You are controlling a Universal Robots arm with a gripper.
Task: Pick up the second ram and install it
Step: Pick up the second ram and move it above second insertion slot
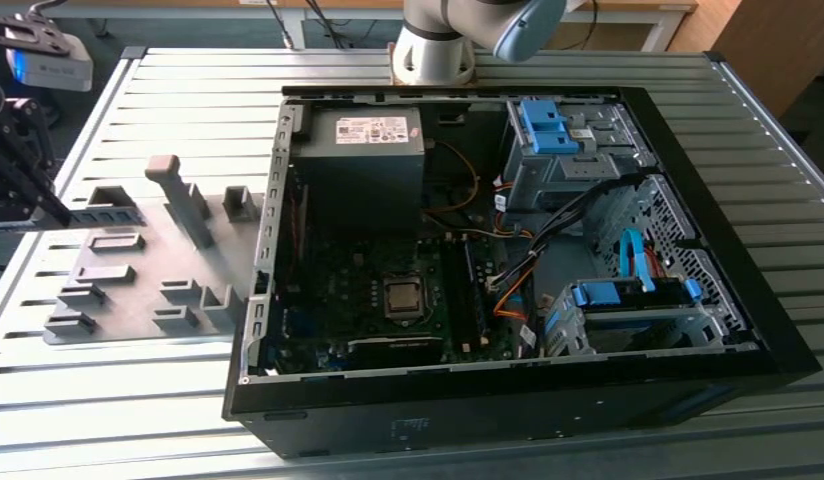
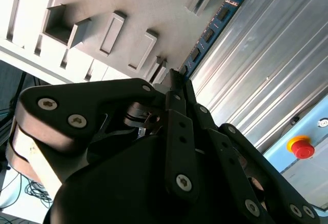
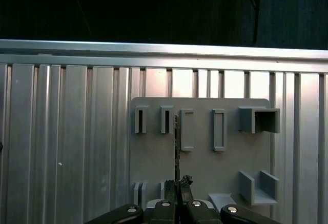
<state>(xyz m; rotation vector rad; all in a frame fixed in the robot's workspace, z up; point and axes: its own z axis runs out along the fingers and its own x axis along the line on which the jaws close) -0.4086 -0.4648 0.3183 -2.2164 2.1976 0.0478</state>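
Observation:
In both wrist views my gripper [image 3: 177, 184] is shut on the second ram [image 2: 211, 33], a thin blue-green stick with dark chips. The first wrist view shows the stick edge-on [image 3: 177, 142], reaching out from the fingertips [image 2: 174, 83] over the grey fixture plate [image 3: 205, 172], between two of its slot blocks. In the exterior view the dark gripper [image 1: 19, 195] hangs at the far left, above the left end of the fixture plate [image 1: 125, 275]. The open computer case [image 1: 519, 400] lies to its right, with the motherboard [image 1: 385, 300] facing up.
The fixture plate carries several raised grey blocks and a tall post [image 1: 179, 195]. Inside the case sit the power supply [image 1: 361, 150], orange and dark cables [image 1: 519, 270] and drive bays with blue clips [image 1: 626, 295]. The arm's base [image 1: 432, 50] stands behind the case on the ribbed metal table [image 1: 119, 400].

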